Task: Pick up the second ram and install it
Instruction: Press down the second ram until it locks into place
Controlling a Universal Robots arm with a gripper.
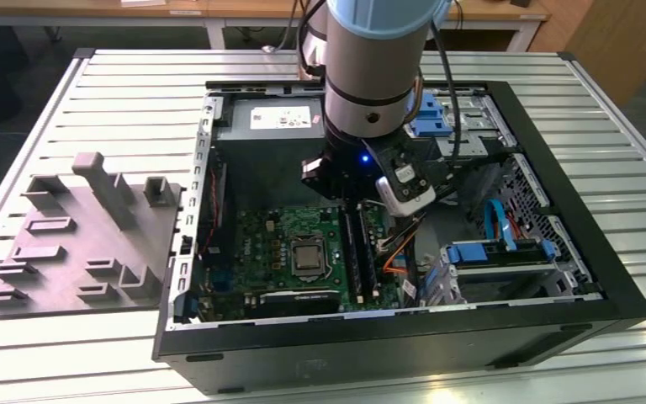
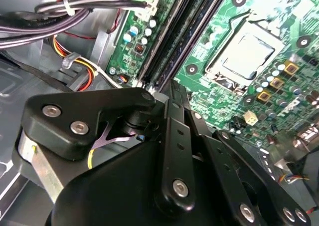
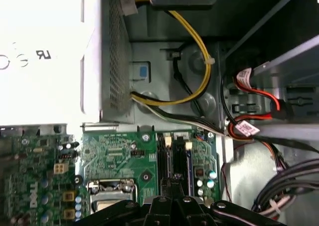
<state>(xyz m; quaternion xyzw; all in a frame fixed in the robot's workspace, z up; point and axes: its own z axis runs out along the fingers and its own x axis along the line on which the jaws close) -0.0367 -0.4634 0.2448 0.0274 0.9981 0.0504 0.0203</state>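
Down inside the open computer case [image 1: 592, 278], the claw [image 2: 172, 94] was lowered directly over the black memory slots [image 1: 353, 248], long axis running 12 to 6 o'clock in the exterior view, its fingers seemingly drawn narrow, though the second ram could not be made out.

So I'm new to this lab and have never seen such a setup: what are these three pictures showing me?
It is one robot arm reaching down into an open computer case that lies on a slatted metal table. The exterior view looks on from outside; the two wrist views come from cameras riding near the arm's end. The black linkage in the second wrist view is the gripper, low over the green motherboard at the long black memory slots. The silver square is the processor socket. At the exterior view's left sits a grey holder block. I cannot make out a memory stick in the gripper.
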